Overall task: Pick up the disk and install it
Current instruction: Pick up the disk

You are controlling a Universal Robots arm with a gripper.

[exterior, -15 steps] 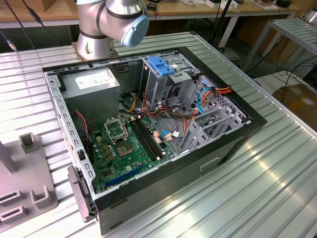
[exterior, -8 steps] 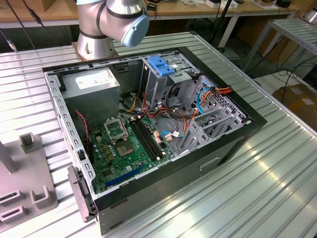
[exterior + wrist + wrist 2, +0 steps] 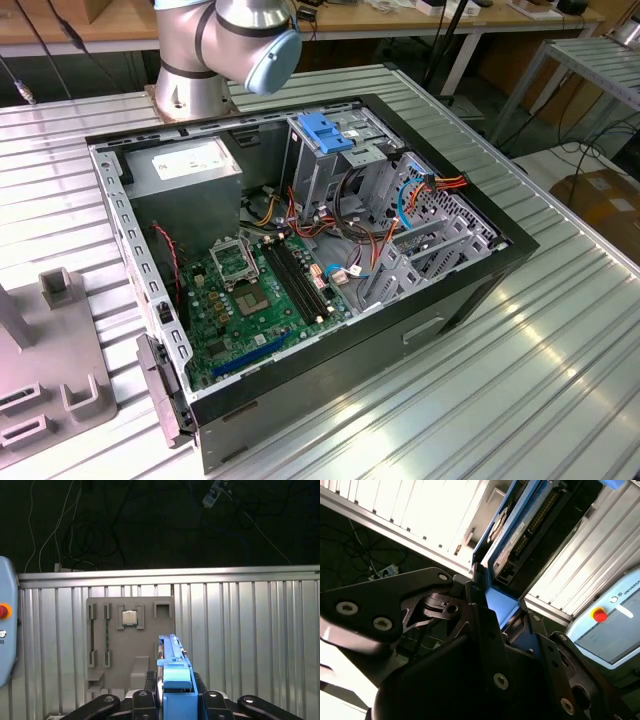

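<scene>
The gripper point(image 3: 176, 692) has its fingers closed narrow on the disk point(image 3: 172, 655), pinching its blue rails edge-on in both wrist views. The disk hangs over the slatted table point(image 3: 250, 630), above the grey holder plate point(image 3: 115, 655) near the table's edge, probably clear of it. The open computer case point(image 3: 470, 290) sits mid-table.

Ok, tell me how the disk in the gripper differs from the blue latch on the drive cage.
The disk is clamped on edge in the gripper over the table; the blue latch sits atop the drive cage. The disk is a drive framed by blue rails; the latch is all blue plastic. Both share that bright blue.
</scene>
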